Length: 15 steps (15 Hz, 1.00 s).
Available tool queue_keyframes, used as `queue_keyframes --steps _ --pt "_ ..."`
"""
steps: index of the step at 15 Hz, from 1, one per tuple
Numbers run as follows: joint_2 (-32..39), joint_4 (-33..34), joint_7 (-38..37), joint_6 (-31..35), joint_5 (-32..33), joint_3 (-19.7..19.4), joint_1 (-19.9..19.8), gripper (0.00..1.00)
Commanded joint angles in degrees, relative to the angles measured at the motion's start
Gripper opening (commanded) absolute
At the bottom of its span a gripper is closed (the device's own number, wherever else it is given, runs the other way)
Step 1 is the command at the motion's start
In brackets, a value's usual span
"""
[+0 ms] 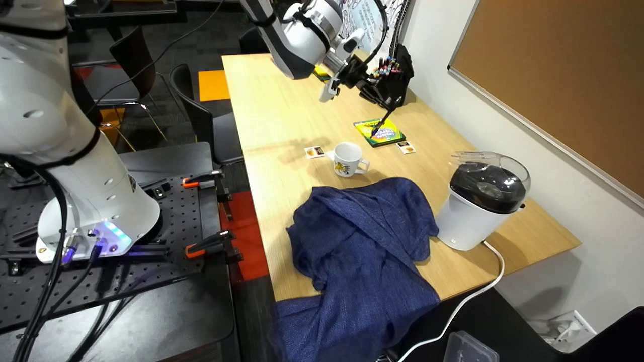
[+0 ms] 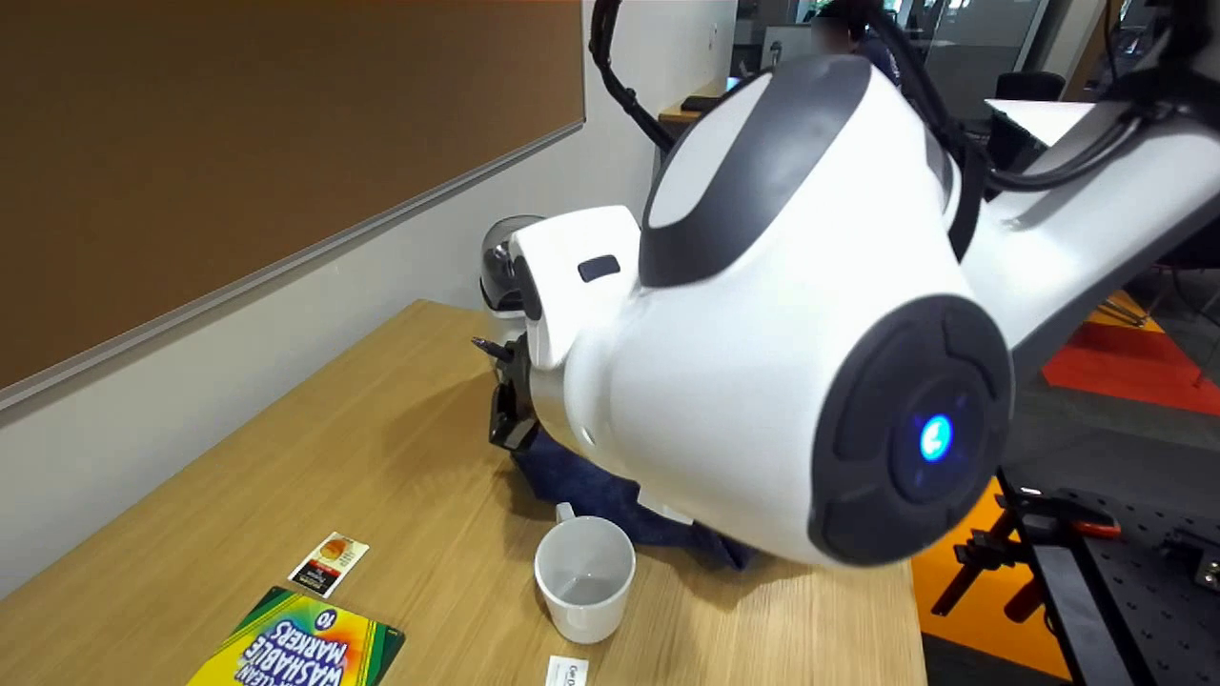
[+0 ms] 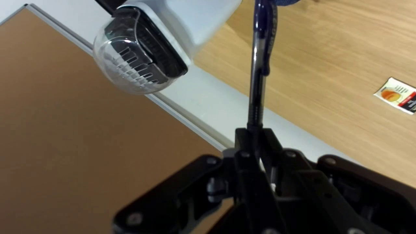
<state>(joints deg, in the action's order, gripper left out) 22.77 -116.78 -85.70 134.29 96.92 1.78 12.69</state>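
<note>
Stretching beneath the jaws of the gripper (image 3: 255, 134), the wooden table (image 1: 271, 120) is the largest thing around them. The corkboard (image 1: 568, 75) stands left of the jaws in the wrist view. Next in size, the crumpled blue cloth (image 1: 372, 241) lies ahead of the jaws and lower, hanging partly past the end of the table. The white machine with a clear dome (image 1: 465, 223) stands upright ahead of the jaws too, just beside the cloth. The black organizer (image 1: 405, 65), holding coloured markers, appears behind the jaws in an exterior view.

Lower than the jaws and apart from them, the marker box (image 2: 300, 648) lies flat and the white mug (image 1: 346, 158) stands upright. Also below the jaws, one sachet (image 2: 329, 564) lies just beside the box, and a second sachet (image 1: 314, 152) lies near the mug.

Slimmest of all is the pen (image 3: 257, 58): the jaws are clenched on one end, and it juts forward from between them, its dark-capped end farthest out. As for progress, picking up the pen looks done, since it seems to hang clear of the table in a firm pinch. Still left, by my judgement, is letting it go: the jaws have not yet released it.
</note>
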Motion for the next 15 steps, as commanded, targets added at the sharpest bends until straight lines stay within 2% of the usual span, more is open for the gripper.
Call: queue_keyframes --steps 1,5,8,9,10,13,14,15 --pt "1.8 0.5 -6.8 -10.0 2.9 3.4 0.2 0.03" --pt "3.8 0.5 -10.9 -15.5 3.6 6.2 0.1 0.03" --pt "4.7 0.3 -13.8 -15.7 5.7 7.2 -0.3 0.03" --pt "4.2 0.0 -11.3 -14.7 4.0 7.6 -1.0 0.03" --pt "4.5 0.0 -11.4 -14.6 4.1 7.7 -1.0 0.13" --pt "4.7 0.1 -11.4 -14.6 4.1 7.8 -1.2 0.13" --pt "4.7 0.1 -11.4 -14.6 4.1 7.8 -1.2 0.03" --pt "4.7 0.0 -12.8 -15.5 5.2 7.6 -0.8 0.03"
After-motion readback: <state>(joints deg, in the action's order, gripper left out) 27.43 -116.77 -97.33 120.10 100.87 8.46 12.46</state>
